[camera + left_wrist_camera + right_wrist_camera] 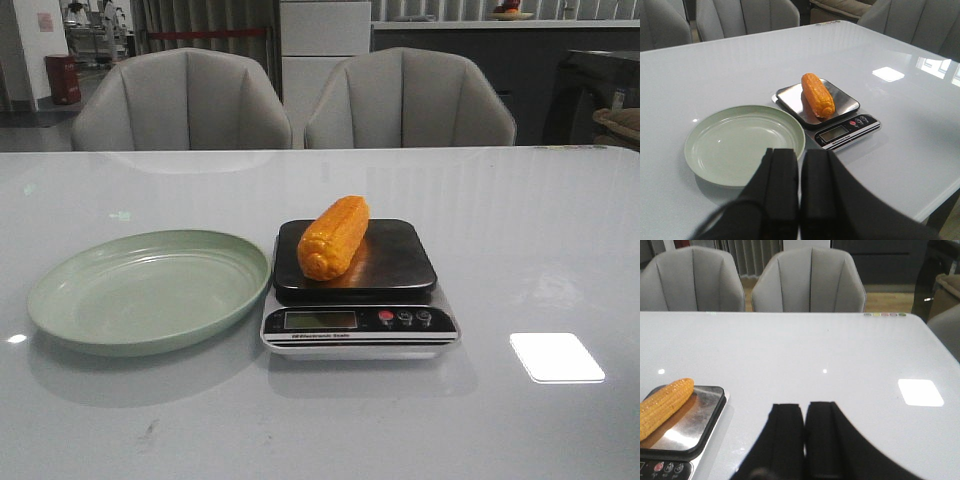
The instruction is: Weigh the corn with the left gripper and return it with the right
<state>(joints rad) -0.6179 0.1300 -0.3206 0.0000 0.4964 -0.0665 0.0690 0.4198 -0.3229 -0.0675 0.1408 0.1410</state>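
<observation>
The white glossy table [520,230] carried two items directly: a pale green plate [150,290], ahead of the left gripper [800,190], and a kitchen scale [358,290] touching the plate's rim, forward-left of the right gripper [805,435].

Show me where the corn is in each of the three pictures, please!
Front view: the corn lies on the scale's dark platform, near picture centre, right of the green plate.
Left wrist view: the corn lies on the scale, beyond the closed left gripper.
Right wrist view: the corn is at the picture's left edge, partly cut off.
Shared landmark: the kitchen scale under it.
</observation>
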